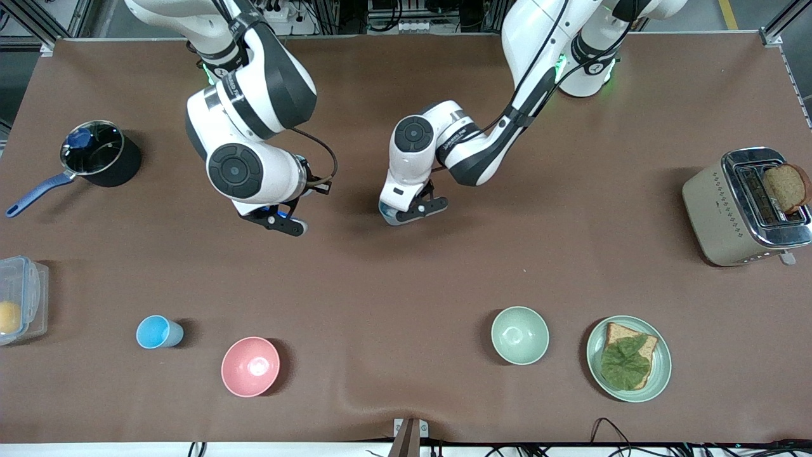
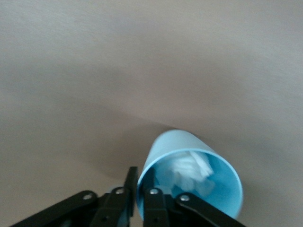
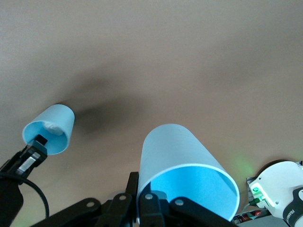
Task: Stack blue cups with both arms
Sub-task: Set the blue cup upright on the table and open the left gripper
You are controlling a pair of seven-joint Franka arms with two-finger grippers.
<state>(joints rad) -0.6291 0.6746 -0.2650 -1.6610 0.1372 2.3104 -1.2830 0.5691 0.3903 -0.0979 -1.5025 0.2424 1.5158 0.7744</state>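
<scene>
My left gripper (image 1: 406,212) is just opening at the rim of a light-blue cup (image 1: 388,214), which stands on the middle of the table. In the left wrist view one finger is inside and one outside the rim of this cup (image 2: 189,175), and something white lies in it. My right gripper (image 1: 285,223) is beside it toward the right arm's end, shut on the rim of a second blue cup (image 3: 184,161), barely visible in the front view. The right wrist view also shows the left gripper's cup (image 3: 49,127). A third blue cup (image 1: 158,332) stands near the front camera.
A pink bowl (image 1: 250,367) and a pale green bowl (image 1: 519,335) stand near the front edge. A plate (image 1: 660,374) holds bread with a leaf. A toaster (image 1: 742,206), a lidded pot (image 1: 95,155) and a plastic box (image 1: 19,298) stand at the table's ends.
</scene>
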